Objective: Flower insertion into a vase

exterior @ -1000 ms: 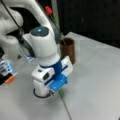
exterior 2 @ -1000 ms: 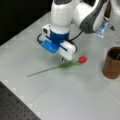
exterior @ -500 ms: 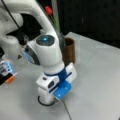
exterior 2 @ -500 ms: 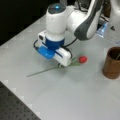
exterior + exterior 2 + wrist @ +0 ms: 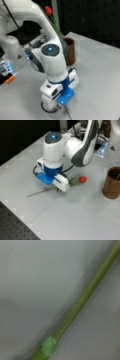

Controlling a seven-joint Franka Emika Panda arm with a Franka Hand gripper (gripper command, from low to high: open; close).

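My gripper (image 5: 58,188) is down at the grey table (image 5: 82,220), right over the green stem of the flower (image 5: 41,192) that lies flat there, its red bud (image 5: 83,179) pointing toward a front view's right; my jaws are parted, not closed on the stem. The wrist view shows only that stem (image 5: 85,296) slanting across the table, very close. The brown vase (image 5: 113,183) stands upright, well apart, with a red-topped flower (image 5: 49,10) already standing in it.
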